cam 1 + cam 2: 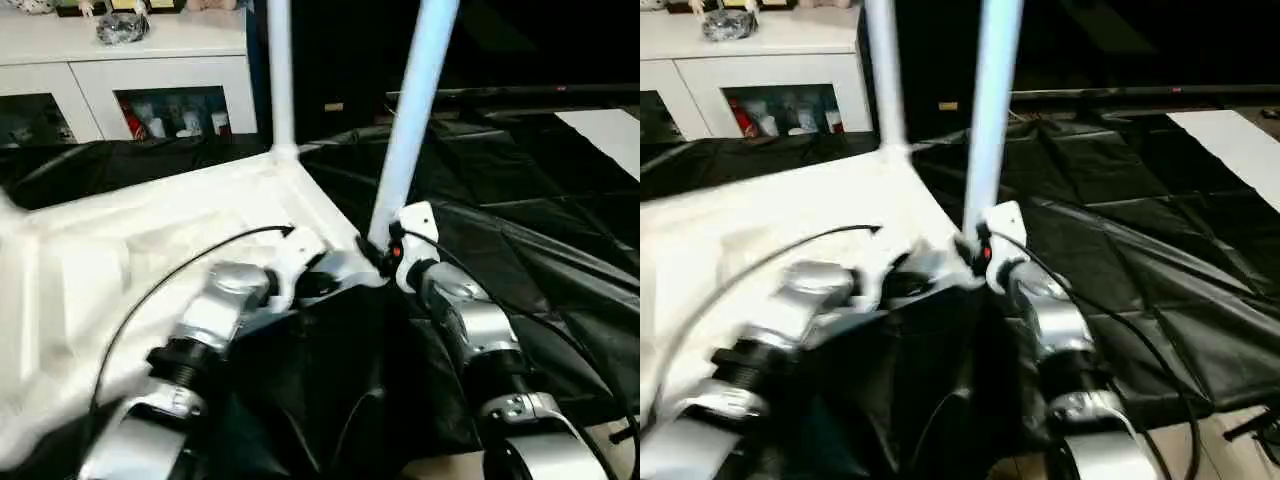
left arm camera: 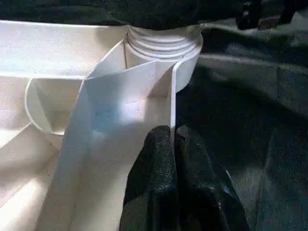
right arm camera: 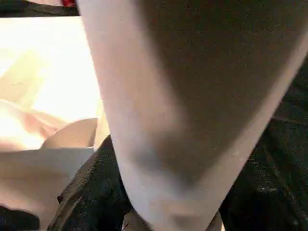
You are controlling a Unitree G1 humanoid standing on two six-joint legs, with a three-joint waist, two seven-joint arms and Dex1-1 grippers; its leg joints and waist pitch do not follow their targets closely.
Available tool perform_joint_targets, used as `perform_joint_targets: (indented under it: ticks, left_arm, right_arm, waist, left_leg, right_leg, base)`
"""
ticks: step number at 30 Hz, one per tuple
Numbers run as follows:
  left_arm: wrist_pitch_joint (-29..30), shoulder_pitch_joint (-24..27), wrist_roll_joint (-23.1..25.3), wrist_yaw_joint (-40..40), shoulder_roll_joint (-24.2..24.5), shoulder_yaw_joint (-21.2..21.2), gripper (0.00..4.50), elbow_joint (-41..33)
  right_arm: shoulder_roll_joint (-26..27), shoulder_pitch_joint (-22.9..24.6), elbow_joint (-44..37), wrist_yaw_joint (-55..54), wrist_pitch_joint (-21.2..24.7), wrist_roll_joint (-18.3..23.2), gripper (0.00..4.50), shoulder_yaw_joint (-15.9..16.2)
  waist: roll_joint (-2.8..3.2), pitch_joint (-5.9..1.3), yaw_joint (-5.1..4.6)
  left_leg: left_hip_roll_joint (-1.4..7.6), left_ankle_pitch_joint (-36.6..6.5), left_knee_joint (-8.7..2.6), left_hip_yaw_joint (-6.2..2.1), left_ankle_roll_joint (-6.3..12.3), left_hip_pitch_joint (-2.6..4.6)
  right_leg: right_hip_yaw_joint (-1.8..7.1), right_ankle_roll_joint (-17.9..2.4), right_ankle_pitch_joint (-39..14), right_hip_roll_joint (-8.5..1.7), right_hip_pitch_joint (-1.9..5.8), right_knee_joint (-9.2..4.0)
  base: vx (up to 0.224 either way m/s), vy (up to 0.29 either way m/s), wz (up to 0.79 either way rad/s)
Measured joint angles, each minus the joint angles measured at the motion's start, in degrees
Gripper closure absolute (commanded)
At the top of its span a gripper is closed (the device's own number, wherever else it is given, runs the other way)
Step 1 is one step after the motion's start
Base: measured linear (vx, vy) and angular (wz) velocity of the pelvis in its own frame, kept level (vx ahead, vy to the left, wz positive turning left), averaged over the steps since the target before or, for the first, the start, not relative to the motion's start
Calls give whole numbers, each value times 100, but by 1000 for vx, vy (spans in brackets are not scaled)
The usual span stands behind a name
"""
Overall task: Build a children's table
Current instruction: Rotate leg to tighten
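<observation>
White plastic took up the left half of the head view: the tabletop [image 1: 150, 250] lay underside up on the black sheet [image 1: 520, 200], ribs showing, because the corner sockets had to face upward to take the legs. Beyond it, in the upper left of the frame, the white cabinet [image 1: 120, 80] stood with small coloured items behind its glass doors and a dark bundle on top; I could not tell what they were.

Three legs were up. The far leg [image 1: 281, 70] rose upright from the back corner, seated in its socket. The near leg [image 1: 415, 110] leaned slightly from the corner nearest me, at centre frame.

My right hand [image 1: 385, 248] reached to the base of that near leg, its black fingers [image 3: 91, 192] lying on either side of the shaft; whether they were clamped on it or only cradling it I could not tell. I judged it was there to steer the leg down into its socket.

My left hand [image 2: 173, 159] had its fingers pressed together, tips resting against the tabletop's edge wall just beside the ringed socket [image 2: 163, 41], bracing the top.
</observation>
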Motion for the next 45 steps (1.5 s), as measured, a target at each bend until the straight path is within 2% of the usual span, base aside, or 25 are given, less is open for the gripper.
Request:
perform_joint_targets:
  ticks: [1,3,6,7,10,15,23,26,29,31,32,36,38,42,44,45]
  left_arm:
    - [0,0,0,0,-2,-4,450,0]
    - [-2,0,0,-27,-3,-12,450,-1]
    - [-34,0,-1,-110,46,-24,450,-7]
    - [-61,1,-2,-154,90,-49,450,-18]
    - [-158,2,-5,-320,204,-104,450,-29]
    - [-350,48,-56,-802,504,-170,450,-99]
    - [-624,175,-171,-1855,1058,-300,450,-312]
    - [-645,212,-236,-2232,1148,-418,450,-440]
    - [-680,257,-280,-2547,1305,-509,450,-501]
    - [-682,263,-282,-2623,1324,-527,450,-502]
    - [-682,263,-282,-2662,1336,-540,450,-502]
    - [-685,268,-282,-2728,1362,-560,450,-502]
    - [-709,268,-282,-2741,1374,-561,450,-502]
    - [-778,270,-283,-2804,1403,-572,450,-515]
    - [-791,278,-284,-2802,1400,-572,450,-518]
    - [-763,278,-283,-2770,1379,-561,450,-516]
  right_arm:
    - [1,5,8,2,-47,-18,250,0]
    - [1,17,8,18,-101,-29,181,0]
    - [0,32,-3,212,-145,2,172,0]
    - [-7,34,-7,302,-160,10,144,0]
    - [-73,76,-61,642,-183,40,129,21]
    - [-482,206,-315,1706,-185,94,129,283]
    - [-1258,530,-989,3455,-179,295,129,792]
    - [-1432,611,-1191,3986,-156,323,129,926]
    - [-1579,702,-1414,4398,-38,419,129,1083]
    - [-1595,736,-1435,4486,-29,467,129,1103]
    - [-1607,753,-1450,4531,-25,484,144,1116]
    - [-1631,759,-1457,4584,-5,483,159,1131]
    - [-1638,759,-1458,4623,3,480,192,1132]
    - [-1674,775,-1533,4657,65,465,200,1136]
    - [-1678,794,-1569,4655,101,474,235,1135]
    - [-1675,794,-1561,4623,112,480,235,1123]
  waist:
    - [0,0,-6]
    - [0,0,-11]
    - [0,0,-3]
    - [0,0,-5]
    - [0,0,-4]
    - [0,0,28]
    - [0,-1,151]
    - [2,-2,259]
    - [3,-3,314]
    - [6,-5,331]
    - [6,-5,333]
    - [6,-5,332]
    - [6,-5,330]
    - [9,-6,338]
    - [12,-9,342]
    - [15,-11,345]
  left_leg:
    - [-3,0,1,1,1,-4]
    - [-11,1,2,5,2,-9]
    - [-10,1,1,7,2,-8]
    - [-8,1,0,7,2,-8]
    - [-3,0,-4,6,1,-3]
    - [7,0,-25,5,1,-2]
    - [9,1,-30,10,0,1]
    - [11,-4,-30,12,-6,2]
    - [13,-6,-30,15,-9,7]
    - [12,-6,-30,17,-11,32]
    - [12,-6,-30,19,-11,37]
    - [10,-6,-30,20,-12,39]
    - [10,-6,-30,21,-12,39]
    - [10,-6,-30,21,-12,38]
    - [11,-6,-30,21,-12,38]
    - [11,-6,-31,21,-11,38]
  right_leg:
    - [5,0,0,-1,-1,-3]
    - [19,-1,1,-3,-4,-3]
    - [22,-8,6,-3,-8,6]
    - [22,-10,7,-2,-12,13]
    - [19,-20,23,0,-18,39]
    - [11,-27,63,7,-24,51]
    - [24,-45,64,8,-27,101]
    - [24,-48,43,7,-30,115]
    - [25,-46,30,5,-28,131]
    - [28,-45,29,5,-27,134]
    - [32,-45,29,5,-24,135]
    - [37,-12,9,4,-19,134]
    - [38,-12,9,4,-17,135]
    - [38,-12,10,4,-15,137]
    - [38,-13,10,4,-15,139]
    - [38,-16,12,4,-12,139]
  base:
    - [0,0,0]
    - [0,0,0]
    - [0,0,0]
    - [0,0,0]
    - [0,0,0]
    - [0,0,0]
    - [0,0,0]
    - [0,0,0]
    - [0,0,0]
    - [0,0,0]
    - [0,0,0]
    - [0,0,0]
    - [0,0,0]
    - [0,0,0]
    - [0,0,0]
    - [0,0,0]
